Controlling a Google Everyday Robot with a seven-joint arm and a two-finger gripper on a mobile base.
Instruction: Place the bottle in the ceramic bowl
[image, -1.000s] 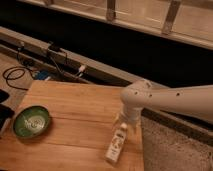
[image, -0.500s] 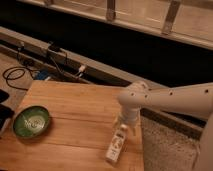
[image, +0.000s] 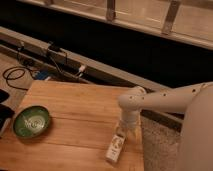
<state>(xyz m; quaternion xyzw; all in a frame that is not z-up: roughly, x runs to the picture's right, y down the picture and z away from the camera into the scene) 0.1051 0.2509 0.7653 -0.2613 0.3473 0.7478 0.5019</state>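
The gripper (image: 121, 131) hangs low over the far end of the bottle (image: 115, 148), at the right front part of the wooden table (image: 80, 102). Its fingers are spread wide and hold nothing. The bottle lies flat on the wood, not lifted, so the task looks to be at its very start: the grasp, the lift, the carry across the table and the drop into the bowl (image: 31, 121) are all left to do. The green bowl sits well apart, near the left edge, with nothing in it. The bottle's long axis runs from the front edge away toward the gripper, leaning slightly right; which end carries the cap cannot be told, since the gripper covers the far end.
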